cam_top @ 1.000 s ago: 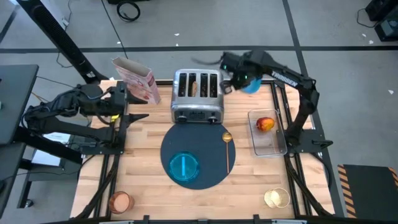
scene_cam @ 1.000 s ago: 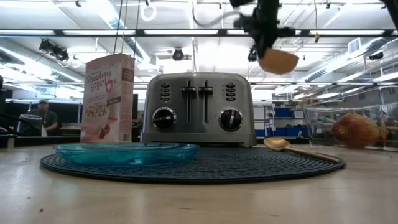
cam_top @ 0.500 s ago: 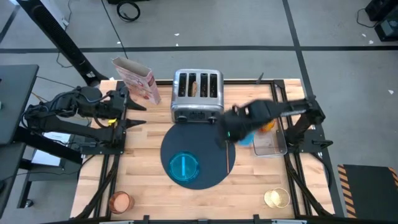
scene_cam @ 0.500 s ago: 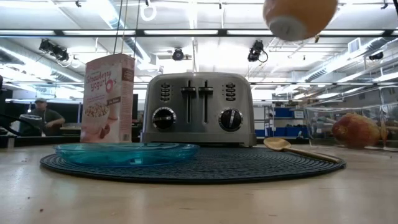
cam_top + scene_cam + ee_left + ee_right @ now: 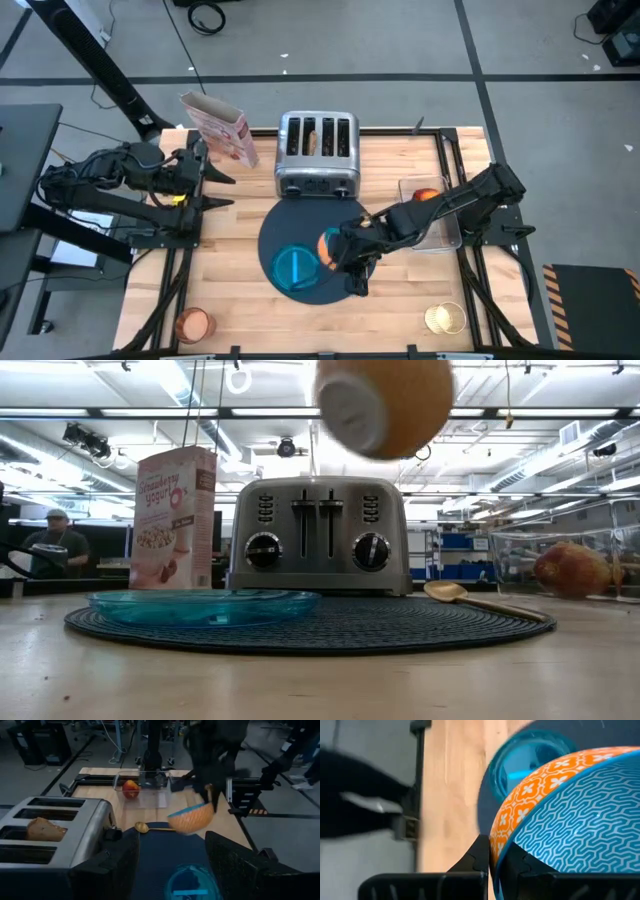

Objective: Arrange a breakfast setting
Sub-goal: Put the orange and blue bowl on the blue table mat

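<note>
My left claw (image 5: pixel 205 178) hung part open and empty, well left of the toaster (image 5: pixel 317 155). In front of the toaster lay the mat (image 5: pixel 300 230) with the teal plate (image 5: pixel 296 270). My right claw (image 5: pixel 340 248) pinched the bowl (image 5: pixel 328 246) by its rim, above the mat, just beside the plate.

Overhead, table-level, 2 wrist cams — all see mat (image 5: pixel 312 250).

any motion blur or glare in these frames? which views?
Low view: bowl smeared, oversized near the lens; ceiling strip lights glare behind the toaster. Left wrist view: bowl and right gripper blurred. Right wrist view: plate soft, bowl rim sharp. High view: mostly crisp, even light.
</note>
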You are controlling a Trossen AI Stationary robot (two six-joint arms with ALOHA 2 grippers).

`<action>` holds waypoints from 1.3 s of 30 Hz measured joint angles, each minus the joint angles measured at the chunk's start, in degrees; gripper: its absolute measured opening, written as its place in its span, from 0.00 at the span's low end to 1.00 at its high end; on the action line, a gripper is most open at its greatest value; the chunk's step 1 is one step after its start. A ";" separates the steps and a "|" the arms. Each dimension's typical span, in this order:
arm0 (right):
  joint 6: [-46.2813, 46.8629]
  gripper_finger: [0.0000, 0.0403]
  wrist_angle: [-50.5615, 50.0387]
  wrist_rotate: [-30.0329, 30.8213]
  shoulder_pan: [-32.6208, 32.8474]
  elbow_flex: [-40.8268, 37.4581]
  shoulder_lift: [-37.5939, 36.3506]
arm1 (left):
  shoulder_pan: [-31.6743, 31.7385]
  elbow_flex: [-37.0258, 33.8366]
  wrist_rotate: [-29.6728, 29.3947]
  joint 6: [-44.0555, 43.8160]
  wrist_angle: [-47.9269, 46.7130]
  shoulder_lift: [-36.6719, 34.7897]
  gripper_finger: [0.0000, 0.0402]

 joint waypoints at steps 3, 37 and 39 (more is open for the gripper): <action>-12.05 0.05 2.45 -0.97 -1.79 -4.43 0.01 | -0.84 0.00 -0.04 -3.43 0.00 0.00 0.58; -60.67 0.05 -18.86 14.30 -8.39 10.85 24.43 | -2.06 0.00 -0.30 -3.89 -0.49 0.02 0.58; -60.92 0.05 -18.21 13.98 -8.37 10.91 24.39 | -2.06 0.00 -0.30 -3.87 -0.52 0.02 0.58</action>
